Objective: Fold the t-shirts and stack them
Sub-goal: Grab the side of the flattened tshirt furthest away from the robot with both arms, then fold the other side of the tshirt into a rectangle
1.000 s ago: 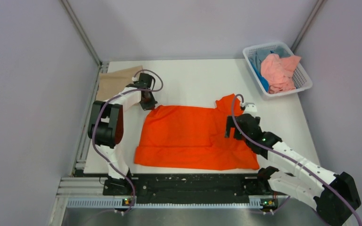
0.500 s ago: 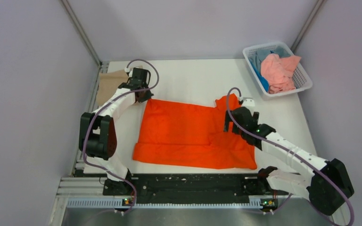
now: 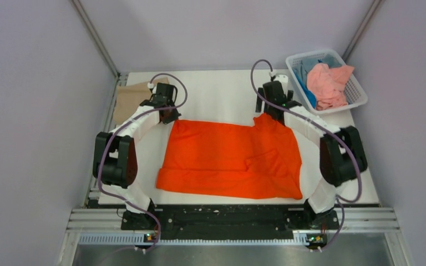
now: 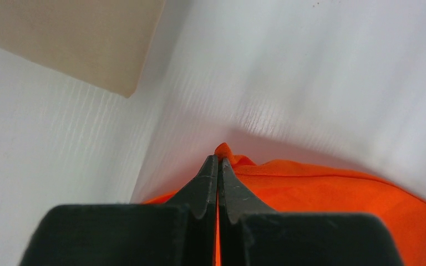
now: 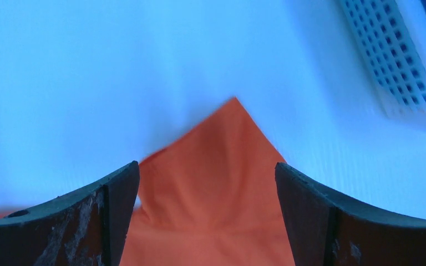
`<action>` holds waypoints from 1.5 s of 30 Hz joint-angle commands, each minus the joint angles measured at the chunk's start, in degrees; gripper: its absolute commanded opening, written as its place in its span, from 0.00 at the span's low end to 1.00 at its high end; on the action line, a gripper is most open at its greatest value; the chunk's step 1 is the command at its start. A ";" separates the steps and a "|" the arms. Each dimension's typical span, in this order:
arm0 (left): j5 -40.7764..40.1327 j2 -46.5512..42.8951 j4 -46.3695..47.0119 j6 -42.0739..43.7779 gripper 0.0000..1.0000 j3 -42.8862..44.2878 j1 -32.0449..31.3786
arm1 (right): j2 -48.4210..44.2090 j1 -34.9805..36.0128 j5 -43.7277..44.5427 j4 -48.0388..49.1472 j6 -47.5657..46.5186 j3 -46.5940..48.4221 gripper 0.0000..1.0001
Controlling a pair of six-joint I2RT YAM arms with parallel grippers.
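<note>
The orange t-shirt (image 3: pixel 230 160) lies spread across the middle of the white table (image 3: pixel 222 88), mostly flat, with a loose crease in its right half and its near edge close to the table's near side. Its far right corner rises to a point.

The left gripper (image 3: pixel 169 116) sits at the shirt's far left corner. In the left wrist view the left gripper (image 4: pixel 218 160) has its fingers pressed together, with a bit of the orange t-shirt (image 4: pixel 321 188) pinched at their tips and a thin line of orange showing between them.

The right gripper (image 3: pixel 272 110) is at the pointed far right corner. In the right wrist view the right gripper (image 5: pixel 206 164) has its fingers spread wide, and the tip of the orange t-shirt (image 5: pixel 216 210) lies on the table between them, not gripped.

A tan t-shirt (image 3: pixel 128 98) lies flat at the table's far left corner, just beyond the left gripper, and its edge shows in the left wrist view (image 4: pixel 72 39).

A white basket (image 3: pixel 356 97) stands at the far right corner, holding a crumpled pink t-shirt (image 3: pixel 327 84) on top of a blue t-shirt (image 3: pixel 309 95)
</note>
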 commanded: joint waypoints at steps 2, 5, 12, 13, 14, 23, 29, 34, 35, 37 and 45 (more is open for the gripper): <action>-0.01 -1.28 2.31 0.20 0.00 -0.17 -0.14 | 16.78 -3.47 -0.80 -3.04 -2.82 15.06 0.85; -0.64 -0.95 2.17 0.45 0.00 -0.18 -0.14 | 23.34 -3.98 -1.03 -5.76 -3.02 21.18 0.80; -1.91 -0.15 1.17 0.38 0.00 -0.05 -0.14 | 24.90 -4.02 -3.89 -5.84 -1.83 18.36 0.73; -1.75 -0.03 1.15 0.38 0.00 -0.05 -0.14 | 24.43 -4.06 -3.67 -5.64 -1.72 17.29 0.72; -1.65 -0.03 1.21 0.33 0.00 -0.06 -0.14 | 23.82 -4.08 -3.50 -5.66 -1.44 16.29 0.69; -0.82 -0.68 1.43 -0.37 0.00 -0.90 -0.14 | 14.12 -4.04 -2.75 -3.61 -0.20 10.52 0.09; 0.57 -5.36 2.93 -1.65 0.00 -5.55 -0.14 | 3.50 -3.55 -6.51 -2.73 -0.79 4.00 0.00; 2.07 -11.18 5.10 -3.99 0.00 -13.18 -0.50 | -6.31 -2.74 -7.61 -3.17 -0.03 -5.22 0.00; 2.55 -12.29 5.35 -4.35 0.00 -14.84 -0.64 | -8.18 -2.70 -7.68 -3.55 0.41 -6.82 0.00; 3.33 -14.58 5.44 -5.45 0.00 -18.07 -1.20 | -11.76 -2.52 -8.14 -3.83 1.26 -10.43 0.00; 2.10 -25.04 3.13 -7.47 0.00 -27.67 -2.78 | -26.58 -1.39 -13.49 -7.20 5.13 -20.73 0.00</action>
